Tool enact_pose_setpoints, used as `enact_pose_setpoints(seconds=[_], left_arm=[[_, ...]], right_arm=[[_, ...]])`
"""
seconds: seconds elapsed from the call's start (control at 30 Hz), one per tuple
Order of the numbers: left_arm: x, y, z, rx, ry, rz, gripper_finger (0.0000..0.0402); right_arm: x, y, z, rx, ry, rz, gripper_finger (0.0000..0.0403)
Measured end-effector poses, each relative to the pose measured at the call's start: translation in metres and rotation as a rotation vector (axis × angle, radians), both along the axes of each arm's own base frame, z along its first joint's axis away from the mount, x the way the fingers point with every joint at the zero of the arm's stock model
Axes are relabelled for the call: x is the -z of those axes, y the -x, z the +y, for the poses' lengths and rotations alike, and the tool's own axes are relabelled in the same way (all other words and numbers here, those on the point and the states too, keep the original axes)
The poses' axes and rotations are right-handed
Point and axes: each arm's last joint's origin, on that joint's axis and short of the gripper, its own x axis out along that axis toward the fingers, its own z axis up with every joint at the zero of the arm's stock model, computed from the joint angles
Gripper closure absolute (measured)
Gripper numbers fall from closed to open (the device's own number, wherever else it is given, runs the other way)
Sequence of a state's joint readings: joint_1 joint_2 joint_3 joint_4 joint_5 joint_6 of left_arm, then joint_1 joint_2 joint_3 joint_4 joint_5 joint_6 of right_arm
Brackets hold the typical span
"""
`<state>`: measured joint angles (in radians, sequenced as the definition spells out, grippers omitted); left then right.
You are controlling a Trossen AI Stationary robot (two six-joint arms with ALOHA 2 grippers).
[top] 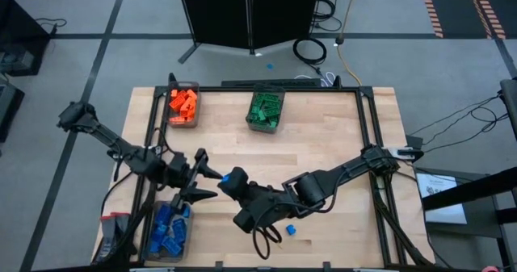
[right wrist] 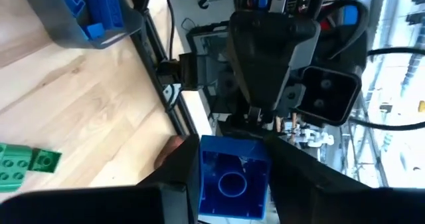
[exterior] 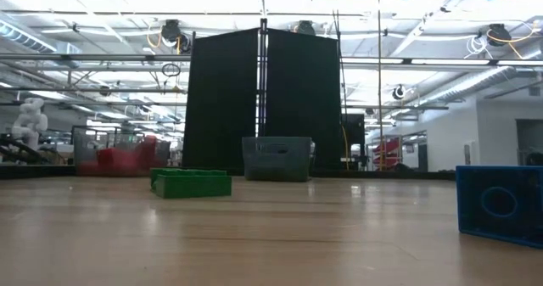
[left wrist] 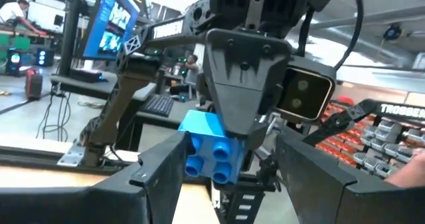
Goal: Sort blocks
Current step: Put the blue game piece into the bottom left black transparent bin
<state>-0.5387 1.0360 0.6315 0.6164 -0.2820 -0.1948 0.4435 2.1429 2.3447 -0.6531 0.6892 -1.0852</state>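
Note:
My right gripper [top: 236, 183] is shut on a blue block [top: 237, 177] above the table's near left part. The block's studs face my left gripper [top: 213, 183]. That gripper is open and points at the block from the left, with one finger on each side of it [left wrist: 209, 147]; I cannot tell whether they touch it. Another blue block [top: 289, 230] lies on the table near the front edge and shows in the low view [exterior: 499, 203]. A green block [exterior: 191, 182] lies flat on the wood. My right gripper pinches two opposite side walls of the blue block [right wrist: 207, 177] between its two fingers. The fingers reach in from the table's right, nearly level. The block is lifted clear of the table, with its hollow underside [right wrist: 232, 183] turned back toward the right wrist.
A bin of blue blocks [top: 168, 232] stands at the near left corner below my left arm. A bin of orange blocks [top: 183, 104] and a bin of green blocks [top: 265, 109] stand along the far edge. Bare wood lies across the table's middle and right.

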Motion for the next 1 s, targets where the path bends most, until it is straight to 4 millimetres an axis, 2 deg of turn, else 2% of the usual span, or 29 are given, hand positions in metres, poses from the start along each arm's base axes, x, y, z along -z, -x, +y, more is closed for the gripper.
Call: enact_pose_setpoints(seconds=[0.37, 1.0], left_arm=[[-0.0010, -0.0041, 0.0051, 0.039, 0.001, -0.025, 0.0169], [-0.0065, -0.0035, 0.0060, 0.034, -0.021, -0.092, 0.0169]], right_arm=[[-0.0083, -0.0060, -0.0001, -0.044, 0.065, -0.070, 0.0286], [-0.0060, -0.0075, -0.0039, -0.054, -0.007, -0.060, 0.0286]])
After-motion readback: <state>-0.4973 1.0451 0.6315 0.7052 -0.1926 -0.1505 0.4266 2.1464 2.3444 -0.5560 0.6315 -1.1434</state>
